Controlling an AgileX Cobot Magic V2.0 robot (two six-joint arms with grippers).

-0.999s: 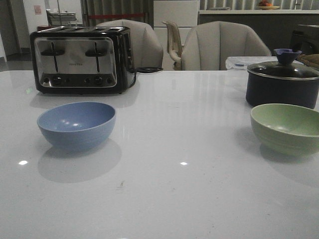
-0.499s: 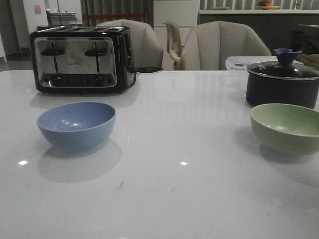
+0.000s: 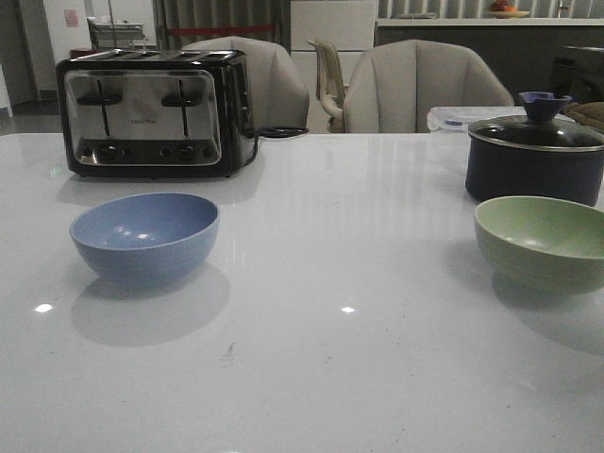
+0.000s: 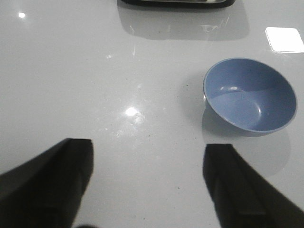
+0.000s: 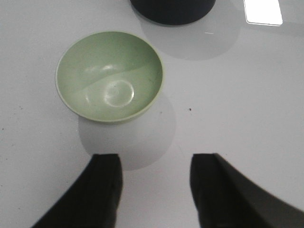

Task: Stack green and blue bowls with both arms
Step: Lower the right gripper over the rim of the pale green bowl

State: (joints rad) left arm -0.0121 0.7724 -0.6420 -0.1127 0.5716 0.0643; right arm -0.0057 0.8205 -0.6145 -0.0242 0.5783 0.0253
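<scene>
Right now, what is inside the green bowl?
Nothing: in the right wrist view the green bowl is bare down to its bottom, showing only light reflections. What lies under it is covered by the bowl itself.

A shiny silver and black toaster (image 3: 156, 113) is sitting at the upper left on the glossy white table (image 3: 359, 359). A dark blue pot with a lid (image 3: 534, 151) is sitting at the upper right. Grey padded chairs (image 3: 415, 90) are standing behind the table.

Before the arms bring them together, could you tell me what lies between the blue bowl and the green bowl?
Nothing: the front view shows only bare white tabletop between the blue bowl and the green bowl, with just light reflections on it.
</scene>
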